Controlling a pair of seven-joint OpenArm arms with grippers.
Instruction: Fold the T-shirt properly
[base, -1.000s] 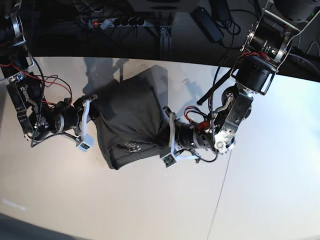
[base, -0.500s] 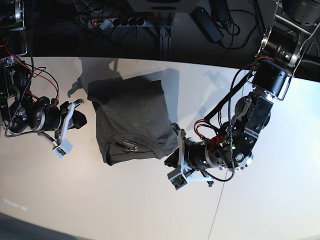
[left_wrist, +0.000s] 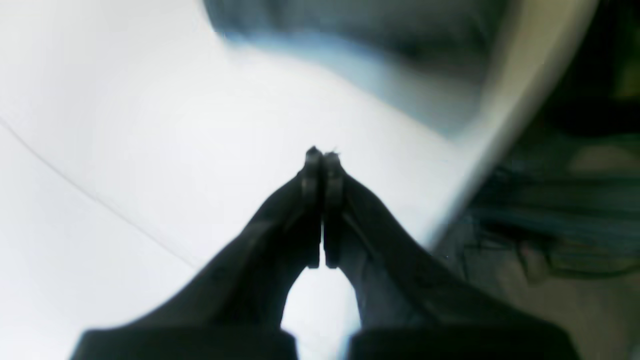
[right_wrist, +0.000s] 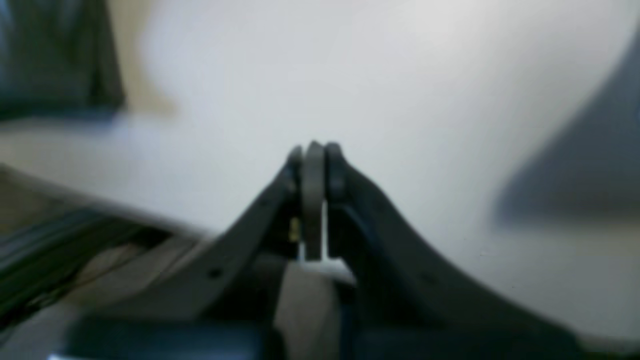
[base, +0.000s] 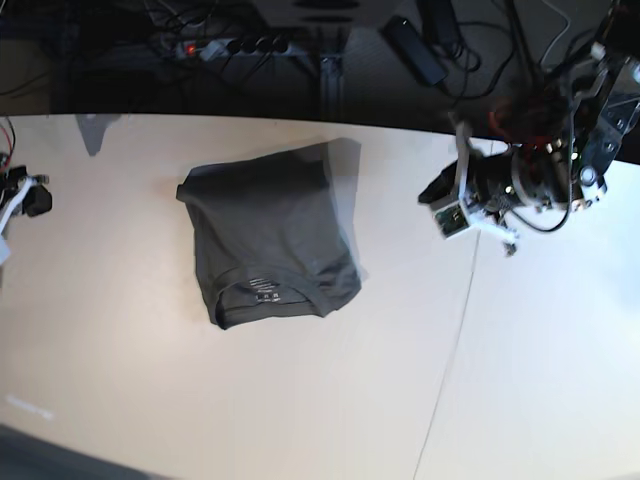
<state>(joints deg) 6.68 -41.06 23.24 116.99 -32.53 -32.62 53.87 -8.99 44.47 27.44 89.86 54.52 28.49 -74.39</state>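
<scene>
The T-shirt (base: 270, 235) lay folded into a compact rectangle at the upper centre of the base frame on the pale table (base: 300, 400), collar toward the bottom. The left gripper (left_wrist: 320, 156) hung at the upper right, jaws pressed together and empty. The right gripper (right_wrist: 314, 150), at the far left edge, was likewise closed on nothing.
</scene>
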